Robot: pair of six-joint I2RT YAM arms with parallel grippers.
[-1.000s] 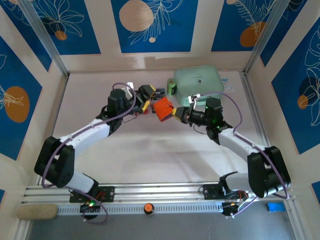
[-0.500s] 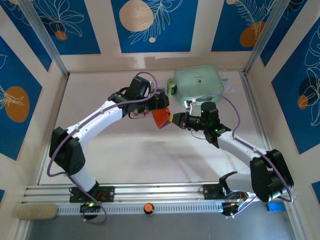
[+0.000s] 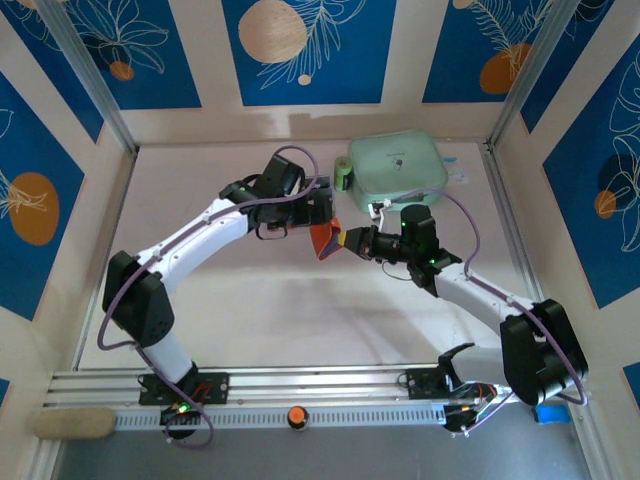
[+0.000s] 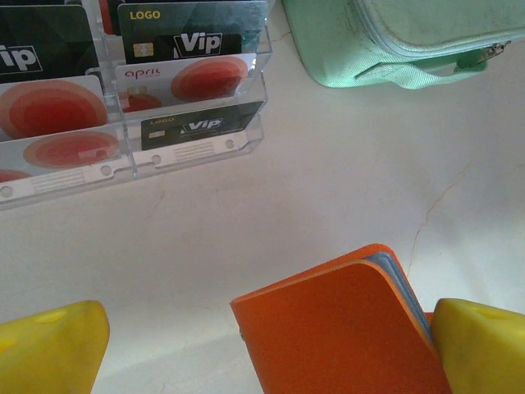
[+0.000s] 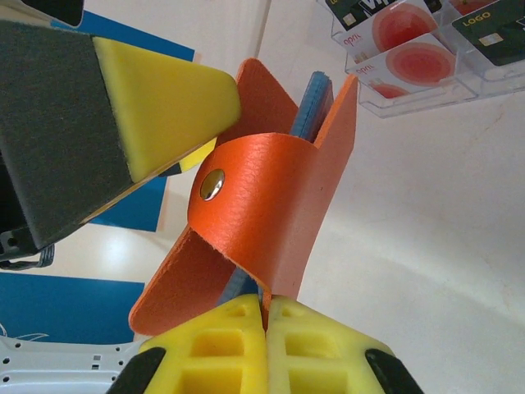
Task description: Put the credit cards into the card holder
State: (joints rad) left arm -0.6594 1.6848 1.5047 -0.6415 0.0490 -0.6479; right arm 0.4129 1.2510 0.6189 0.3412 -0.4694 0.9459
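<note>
Pinches the orange-red card holder [image 5: 262, 222] by its bottom edge in the clenched right gripper [image 5: 264, 310], held above the table [image 4: 287, 205] near mid-workspace, with the snap-button flap fastened shut. Straddles the holder with the released left gripper [image 4: 267, 349], its 2 yellow pads [image 4: 49, 345] spread wide at 9 and 3 o'clock of it. Finds the credit cards [image 4: 193, 61] standing in a clear rack [image 4: 205, 146] at 11 o'clock of the holder, with the mint-green zip pouch [image 4: 394, 41] at 1 o'clock.
</note>
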